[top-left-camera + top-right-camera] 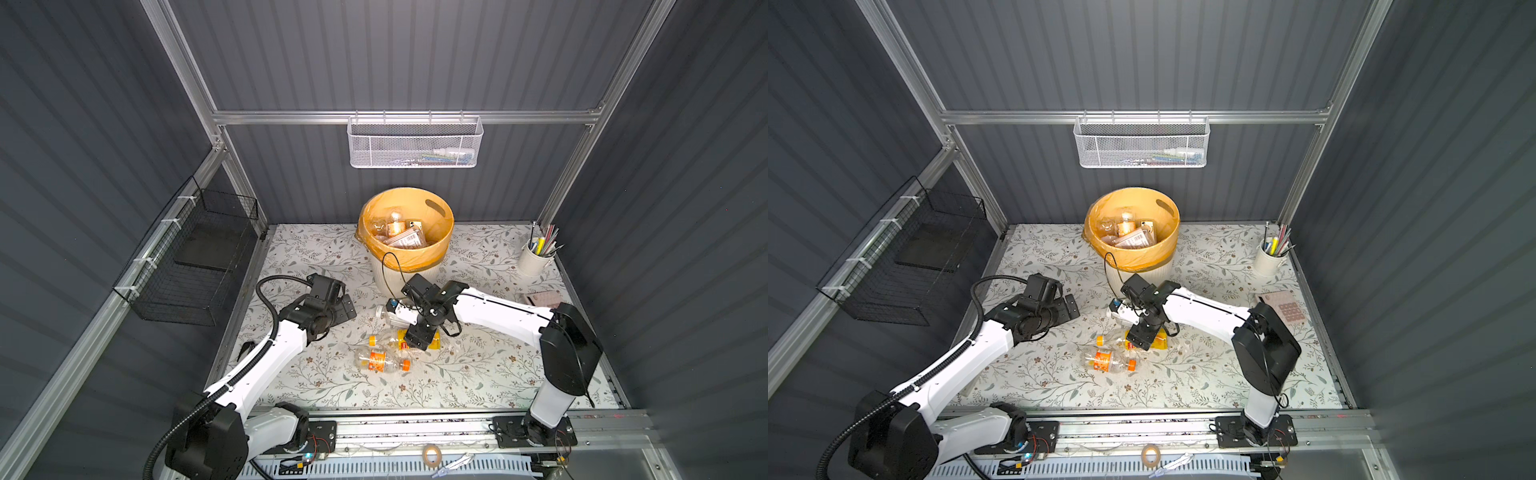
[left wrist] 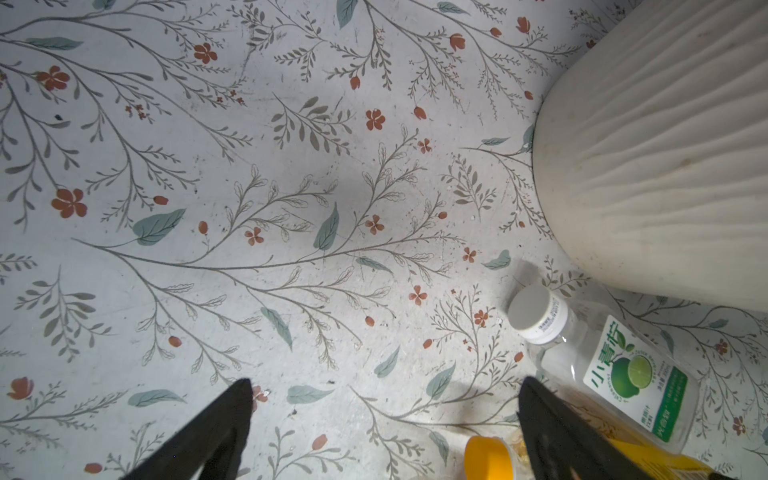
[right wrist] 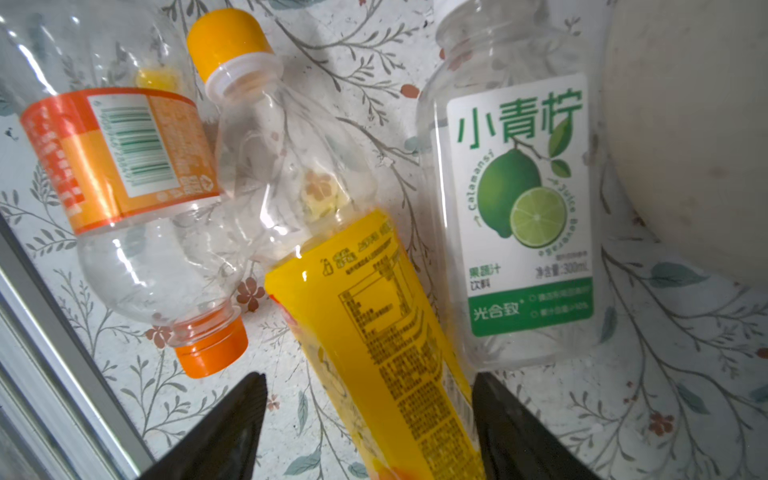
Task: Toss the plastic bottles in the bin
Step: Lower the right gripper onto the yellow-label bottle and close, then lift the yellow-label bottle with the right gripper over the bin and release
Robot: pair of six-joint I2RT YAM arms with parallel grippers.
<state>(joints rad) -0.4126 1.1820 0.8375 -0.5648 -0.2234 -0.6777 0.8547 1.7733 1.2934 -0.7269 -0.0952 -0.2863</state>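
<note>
- The right gripper [image 3: 363, 380] is low over the table. Its dark fingers stand on either side of the yellow-labelled bottle [image 3: 365, 311], spread apart, with a gap showing on one side. It has no firm hold yet.
- It straddles the labelled lower body across the width. That is probably because this part is straight-sided and would slip less than the crumpled clear shoulder.
- That bottle lies on its side, and its yellow-capped neck rests against the orange-labelled bottle [image 3: 124, 166], which is also lying down. Lifting one may drag the other.
- The lime-juice bottle [image 3: 519, 208] lies just beside the yellow one on the other side, close to the wall of the bin [image 1: 409, 272].
- The left gripper [image 2: 385, 386] has its jaws wide open with only the floral table cover [image 2: 291, 187] between them. It is off to one side, which I judge leaves its partner room.
- All three loose bottles lie in front of the bin. More bottles [image 1: 395, 226] are already inside the orange liner.
- Hidden or unclear:
  - The yellow bottle's base runs out of the right wrist view.
  - In both top views the right wrist covers much of the yellow and lime-juice bottles.
  - The bottles in the bin overlap too much to count.
  - Whether the nearer finger already touches the label cannot be told.
</note>
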